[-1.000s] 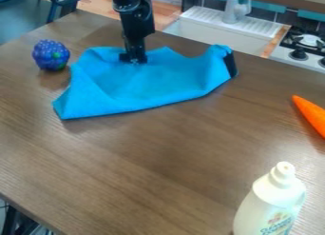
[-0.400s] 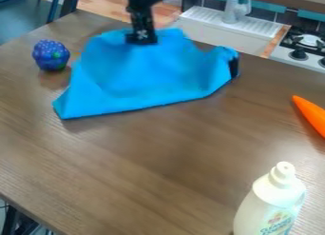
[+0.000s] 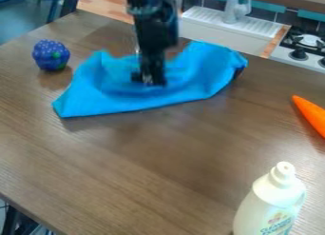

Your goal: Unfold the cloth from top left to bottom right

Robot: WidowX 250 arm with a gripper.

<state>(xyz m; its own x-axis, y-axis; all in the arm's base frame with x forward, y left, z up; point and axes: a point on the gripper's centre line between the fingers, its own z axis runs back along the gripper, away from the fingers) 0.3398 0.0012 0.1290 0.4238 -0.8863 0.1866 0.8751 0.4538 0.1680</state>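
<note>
The unfolding looked unfinished. The blue cloth (image 3: 108,93) lay crumpled near the far edge of the counter (image 3: 165,172), towards its far left corner. Its near hem ran fairly straight, and its left end came down flat to a point. The far side was still to be dealt with: it sagged into a hollow in the middle, with one hump at the left and a larger one at the right, where a dark patch showed under the cloth's end. The spreading from top left to bottom right seemed mostly left to do.

The gripper (image 3: 149,79) hung down into that hollow, against the cloth. Blurred as it was there, I could not tell whether it was spread, pressed together or pinching fabric.

A blue toy berry (image 3: 51,55) sat by the counter's left edge, just beside the cloth, and an orange carrot (image 3: 311,114) lay towards the right. A white bottle (image 3: 270,200) stood upright on the near right part; its label bore lettering and a small coloured design.
</note>
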